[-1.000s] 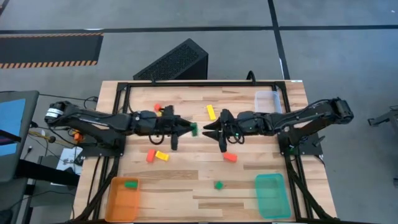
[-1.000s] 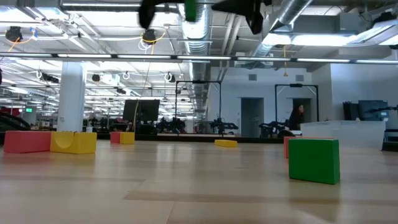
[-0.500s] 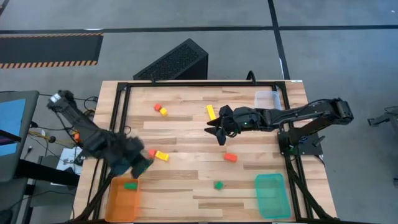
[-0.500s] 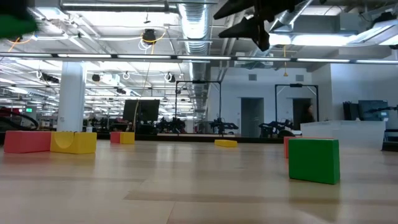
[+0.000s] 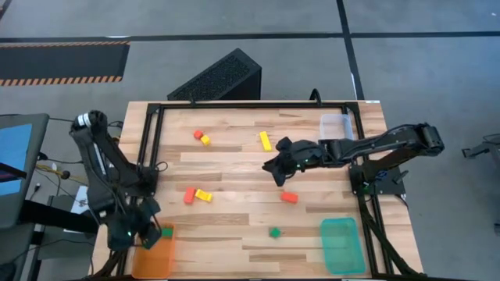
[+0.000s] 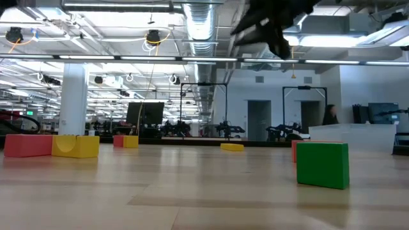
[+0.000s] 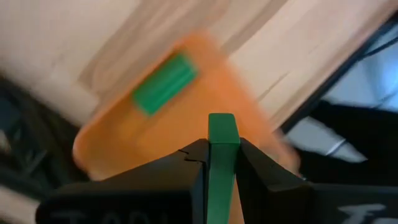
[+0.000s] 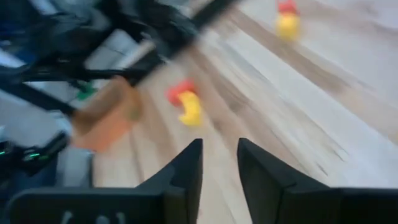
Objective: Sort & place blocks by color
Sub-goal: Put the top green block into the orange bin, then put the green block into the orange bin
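1. Surface: light wooden table (image 5: 234, 164) in a black frame on a grey floor; the low view looks across it into a large hall with ceiling ducts.
2. Held item: a thin green bar (image 7: 221, 158) stands upright, pinched between the fingers of the left gripper (image 7: 219, 163), directly above the orange tray (image 7: 180, 140).
3. The orange tray (image 5: 156, 248) sits at the table's near left corner; a green block (image 5: 164, 232) already lies inside it, seen in the left wrist view as a short green chunk (image 7: 165, 83) lying flat.
4. Loose on the table: red block touching a yellow block (image 5: 203, 195) left of centre; a red and yellow pair (image 5: 201, 137) near the far edge; a yellow bar (image 5: 266, 141); a red block (image 5: 289, 197); a green block (image 5: 274, 232) towards the near edge.
5. Other trays: teal tray (image 5: 341, 243) at the near right corner, clear tray (image 5: 336, 125) at the far right.
6. Right gripper (image 5: 271, 165) hangs over mid-table, near the yellow bar, fingers slightly parted and empty in its wrist view (image 8: 216, 165).
7. Nothing stands between the held bar and the tray.
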{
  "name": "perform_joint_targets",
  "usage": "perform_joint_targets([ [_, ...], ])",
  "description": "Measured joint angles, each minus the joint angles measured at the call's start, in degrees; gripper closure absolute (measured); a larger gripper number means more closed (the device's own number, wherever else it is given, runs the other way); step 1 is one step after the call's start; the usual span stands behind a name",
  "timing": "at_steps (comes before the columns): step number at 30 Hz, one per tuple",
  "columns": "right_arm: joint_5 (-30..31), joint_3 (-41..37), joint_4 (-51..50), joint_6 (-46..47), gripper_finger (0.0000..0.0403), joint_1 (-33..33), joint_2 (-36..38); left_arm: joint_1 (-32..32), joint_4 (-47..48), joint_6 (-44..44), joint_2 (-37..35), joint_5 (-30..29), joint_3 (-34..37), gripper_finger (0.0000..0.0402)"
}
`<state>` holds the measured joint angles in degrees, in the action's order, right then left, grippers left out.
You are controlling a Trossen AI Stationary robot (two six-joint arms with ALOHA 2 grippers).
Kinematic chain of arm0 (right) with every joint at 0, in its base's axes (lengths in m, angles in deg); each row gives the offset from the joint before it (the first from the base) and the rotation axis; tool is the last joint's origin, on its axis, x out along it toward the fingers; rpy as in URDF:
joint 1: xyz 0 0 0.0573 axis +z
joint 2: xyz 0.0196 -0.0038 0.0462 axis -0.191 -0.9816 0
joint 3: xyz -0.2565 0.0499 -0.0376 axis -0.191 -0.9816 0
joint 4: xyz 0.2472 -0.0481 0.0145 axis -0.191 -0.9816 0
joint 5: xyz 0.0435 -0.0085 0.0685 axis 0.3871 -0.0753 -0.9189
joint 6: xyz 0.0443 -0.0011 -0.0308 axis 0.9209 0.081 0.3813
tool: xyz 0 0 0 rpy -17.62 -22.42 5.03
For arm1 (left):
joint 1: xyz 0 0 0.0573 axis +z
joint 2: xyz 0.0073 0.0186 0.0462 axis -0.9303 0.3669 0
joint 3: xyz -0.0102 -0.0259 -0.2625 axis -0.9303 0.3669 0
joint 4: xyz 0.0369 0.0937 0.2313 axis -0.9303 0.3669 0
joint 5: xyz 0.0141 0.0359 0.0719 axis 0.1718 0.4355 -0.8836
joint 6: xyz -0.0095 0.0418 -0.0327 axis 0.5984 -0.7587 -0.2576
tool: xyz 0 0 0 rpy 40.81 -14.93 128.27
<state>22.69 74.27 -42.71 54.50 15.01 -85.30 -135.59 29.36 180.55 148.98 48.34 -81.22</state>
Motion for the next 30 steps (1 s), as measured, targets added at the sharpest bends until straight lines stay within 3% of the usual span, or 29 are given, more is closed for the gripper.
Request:
perform_joint_targets([
  [3, 2.6, 0.0, -5.5, 3.1, 0.0301, 0.0, 0.0, 0.0, -3.7, -0.3, 3.6, 4.8, 1.3, 0.0375],
  [9, 3.1, 0.0, -9.9, 8.1, 0.0299, 0.2, 0.0, 0.0, -15.2, -0.9, 8.3, 5.7, 3.3, 0.0349],
  [18, 3.0, 0.0, -20.8, 11.5, 0.0231, 3.9, 0.0, 0.7, -13.0, 2.6, 8.9, 6.5, 3.3, 0.025],
  [20, 2.9, 0.0, -24.8, 14.0, 0.0211, 4.9, 0.0, 1.3, -11.2, 3.4, 8.4, 3.9, 3.3, 0.0235],
  [25, -0.2, -2.1, -28.5, 24.0, 0.0181, 6.6, -2.6, 5.0, -8.7, 3.9, 6.5, -10.4, 3.3, 0.022],
  [30, -2.2, -2.5, -24.0, 14.5, 0.0177, 10.0, -8.6, 9.2, -9.4, -5.1, 4.2, -18.2, 3.3, 0.0219],
])
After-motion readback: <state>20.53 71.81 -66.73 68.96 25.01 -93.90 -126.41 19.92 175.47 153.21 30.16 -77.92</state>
